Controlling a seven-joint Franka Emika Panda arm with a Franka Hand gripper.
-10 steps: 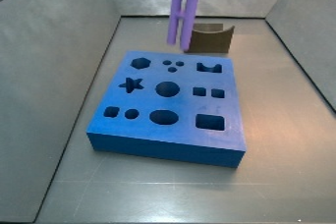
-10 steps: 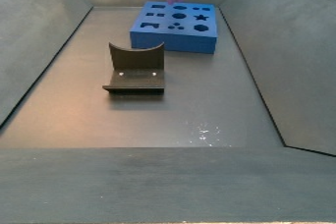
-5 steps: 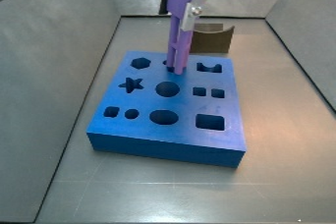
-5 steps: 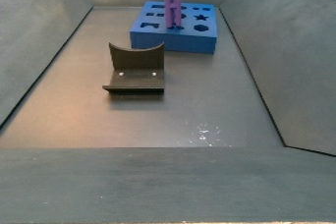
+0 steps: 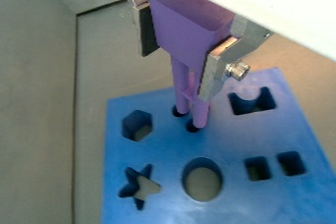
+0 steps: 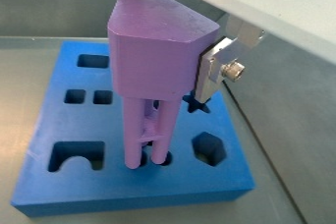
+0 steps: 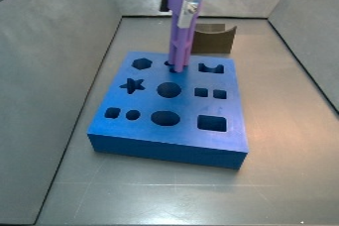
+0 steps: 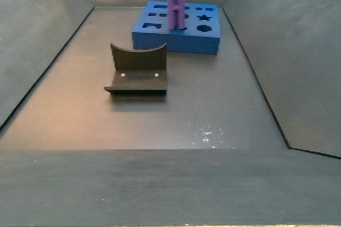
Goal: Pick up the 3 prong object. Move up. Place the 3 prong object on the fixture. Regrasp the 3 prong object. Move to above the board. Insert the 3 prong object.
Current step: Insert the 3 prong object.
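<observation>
We judge insertion not yet begun: gripper clamps the light-purple plastic 3 prong object, prongs just over the thick blue holed board.

grey metal floor, sloped grey side walls, small wet-looking glints nr front edge

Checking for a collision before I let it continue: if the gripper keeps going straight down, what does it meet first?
The gripper holds the 3 prong object upright over the board. Its prongs are at the three-dot holes, so the board probably comes first.
</observation>
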